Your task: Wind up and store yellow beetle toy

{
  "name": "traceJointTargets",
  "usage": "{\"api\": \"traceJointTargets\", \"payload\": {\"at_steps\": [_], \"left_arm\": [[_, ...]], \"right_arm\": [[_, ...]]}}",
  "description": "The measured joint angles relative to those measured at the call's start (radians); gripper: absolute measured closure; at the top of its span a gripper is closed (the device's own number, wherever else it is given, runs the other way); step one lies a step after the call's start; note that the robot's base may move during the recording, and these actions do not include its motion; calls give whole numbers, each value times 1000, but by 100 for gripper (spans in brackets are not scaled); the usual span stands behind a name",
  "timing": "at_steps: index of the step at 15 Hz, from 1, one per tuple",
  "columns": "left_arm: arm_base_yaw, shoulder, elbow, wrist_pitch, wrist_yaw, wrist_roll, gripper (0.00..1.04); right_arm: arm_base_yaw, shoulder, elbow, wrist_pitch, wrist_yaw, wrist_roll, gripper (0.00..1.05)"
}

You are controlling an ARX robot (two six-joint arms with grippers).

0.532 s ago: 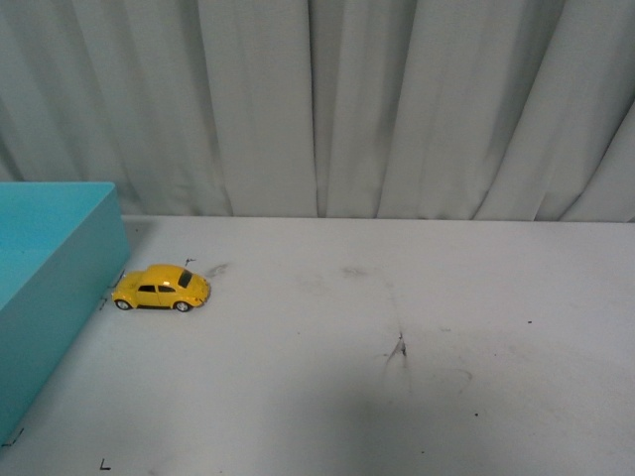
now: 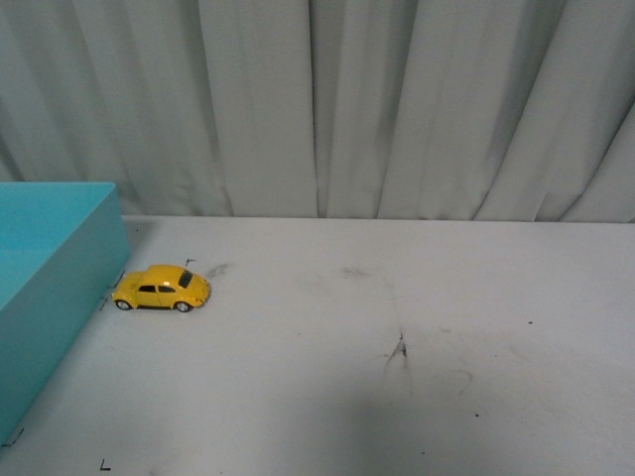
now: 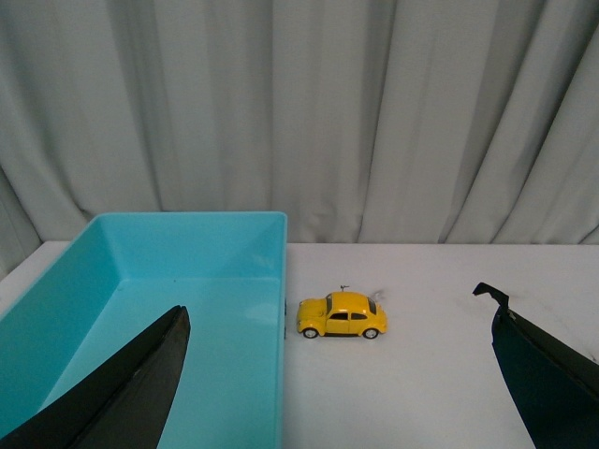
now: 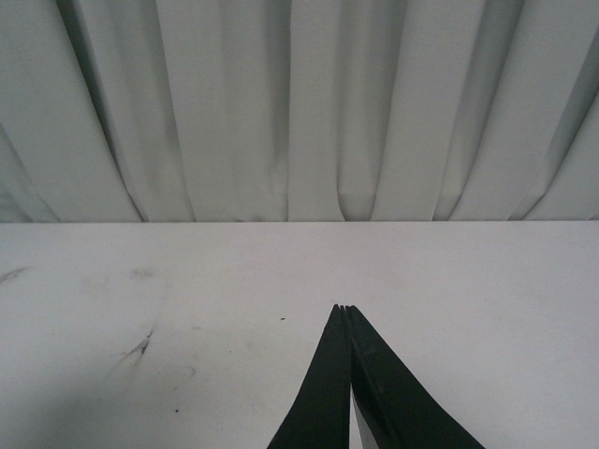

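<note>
The yellow beetle toy (image 2: 161, 289) stands on its wheels on the white table, right beside the wall of the blue box (image 2: 50, 288). It also shows in the left wrist view (image 3: 343, 315), next to the box's rim (image 3: 283, 309). My left gripper (image 3: 332, 323) is open wide and empty, well back from the toy, its black fingers (image 3: 131, 383) at either side of the view. My right gripper (image 4: 343, 309) is shut and empty over bare table, far from the toy. Neither arm shows in the front view.
The open light-blue box (image 3: 178, 309) takes up the table's left side. A grey curtain (image 2: 327, 99) hangs behind the table. Dark scuff marks (image 2: 399, 349) lie mid-table.
</note>
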Motion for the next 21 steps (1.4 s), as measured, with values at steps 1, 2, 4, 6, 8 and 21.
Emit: {"api": "traceJointTargets", "payload": {"at_steps": [1,2,4,6,8,21], "left_arm": [[0,0,0,0,0,0,7],[0,0,0,0,0,0,7],[0,0,0,0,0,0,7],[-41,44,47,-146,-103,-72,7],[9,470,286,-40,-275,-379,7],[-104,1502,1001,244,8,-89,7]], "right_arm": [[0,-61,0,-12,3,0,103],[0,-64,3,2,2,0,103],[0,-63,0,-17,3,0,92],[0,-63,0,-17,3,0,10],[-1,-63,0,-17,3,1,6],[-1,-63,0,-17,3,1,7]]}}
